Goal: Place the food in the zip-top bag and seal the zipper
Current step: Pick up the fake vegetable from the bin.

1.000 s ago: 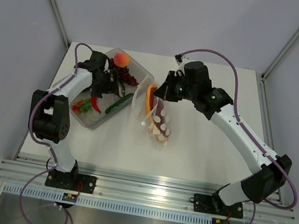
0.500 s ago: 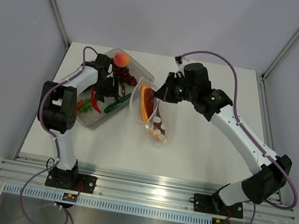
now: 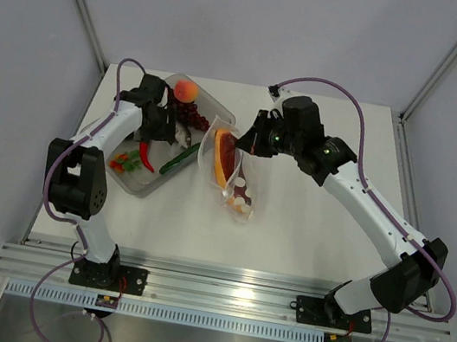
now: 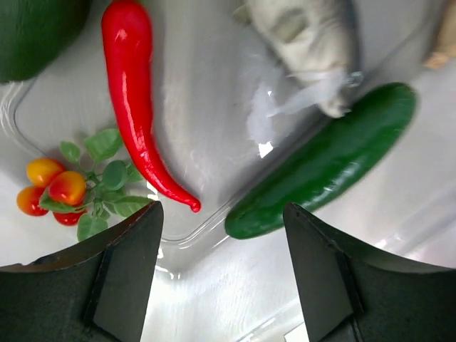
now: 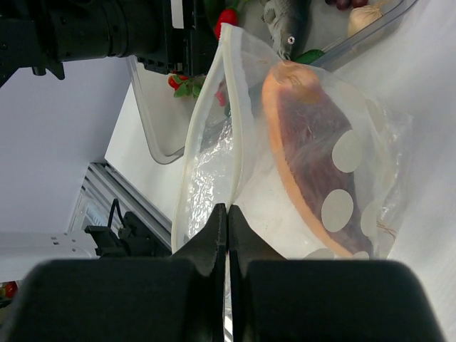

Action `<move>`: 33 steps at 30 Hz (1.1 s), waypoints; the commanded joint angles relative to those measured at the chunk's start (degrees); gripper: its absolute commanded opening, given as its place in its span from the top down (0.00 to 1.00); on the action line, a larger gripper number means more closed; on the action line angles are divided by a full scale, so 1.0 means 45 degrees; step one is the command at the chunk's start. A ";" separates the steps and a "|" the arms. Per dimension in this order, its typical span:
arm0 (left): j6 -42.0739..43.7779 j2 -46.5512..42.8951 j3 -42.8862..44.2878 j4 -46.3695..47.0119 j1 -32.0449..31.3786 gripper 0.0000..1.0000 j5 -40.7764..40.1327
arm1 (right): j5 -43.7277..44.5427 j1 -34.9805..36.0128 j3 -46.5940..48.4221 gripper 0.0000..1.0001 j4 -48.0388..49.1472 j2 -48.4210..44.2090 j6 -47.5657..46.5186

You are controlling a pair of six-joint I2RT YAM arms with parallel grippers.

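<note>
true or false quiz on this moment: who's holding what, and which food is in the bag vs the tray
1. The right end effector is shut on the edge of the zip-top bag. True.
2. The orange-red fruit wedge lies in the tray. False: it is inside the bag.
3. The left end effector is open above the tray, holding nothing. True.
4. The red chili is already in the bag. False: it lies in the tray, below the left end effector.
5. The peach sits at the far end of the tray. True.
</note>
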 commanded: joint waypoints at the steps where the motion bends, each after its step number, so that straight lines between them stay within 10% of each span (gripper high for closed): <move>1: 0.0818 0.0129 0.0482 0.0020 -0.0424 0.29 0.1078 | -0.0418 0.0184 0.0065 1.00 0.0998 -0.0410 0.0178; 16: 0.1034 0.3000 0.1693 -0.1776 -0.0758 0.33 0.0753 | -0.0301 0.0282 0.0006 1.00 0.0940 -0.0253 0.0275; 28: 0.0311 0.1147 0.1206 -0.0899 -0.0797 0.40 -0.2218 | -0.0262 0.0301 -0.0091 1.00 0.0979 -0.0331 0.0237; 33: 0.0760 0.0950 0.1088 -0.0684 -0.0894 0.27 -0.1400 | -0.0360 0.0301 -0.0131 1.00 0.1096 -0.0312 0.0275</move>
